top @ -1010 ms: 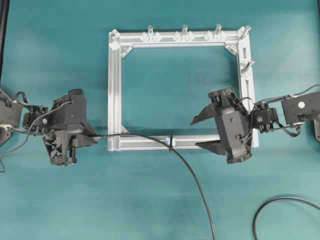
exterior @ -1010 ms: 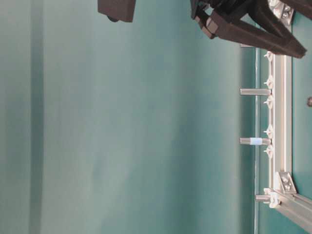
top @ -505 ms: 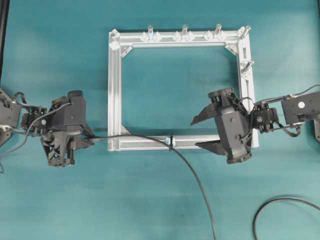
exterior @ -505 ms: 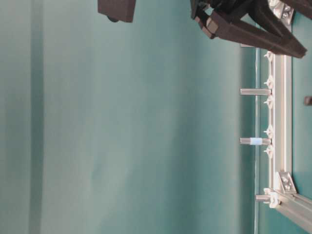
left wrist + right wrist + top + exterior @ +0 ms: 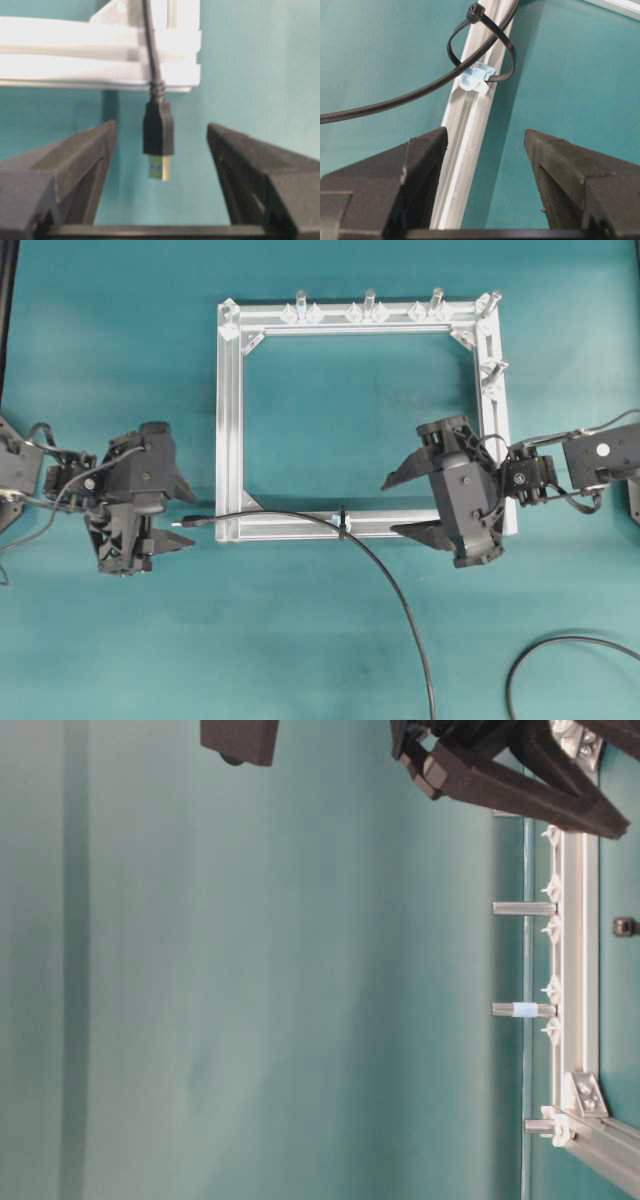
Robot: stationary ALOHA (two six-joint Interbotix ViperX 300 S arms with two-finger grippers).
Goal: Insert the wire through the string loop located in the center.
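The wire [image 5: 400, 610] is a long black cable that rises from the table's front edge and passes through the string loop [image 5: 342, 521] on the frame's near rail. It ends in a dark plug [image 5: 188, 524] left of the frame. My left gripper [image 5: 190, 518] is open, and the plug [image 5: 159, 132] lies free between its fingers without touching them. My right gripper [image 5: 390, 508] hangs open over the rail, right of the loop. The right wrist view shows the wire [image 5: 395, 102] running inside the string loop [image 5: 475, 12], by a pale-blue fitting [image 5: 475, 78].
The square aluminium frame [image 5: 228, 420] lies in the middle of the teal table, with metal pegs [image 5: 369, 302] standing on its far and right rails. Another black cable [image 5: 560, 650] curves at the front right. Thin grey cables hang by both arms.
My left gripper has opened and let go of the plug, staying almost in place. The plug now lies free between its fingers. The right arm has not moved.
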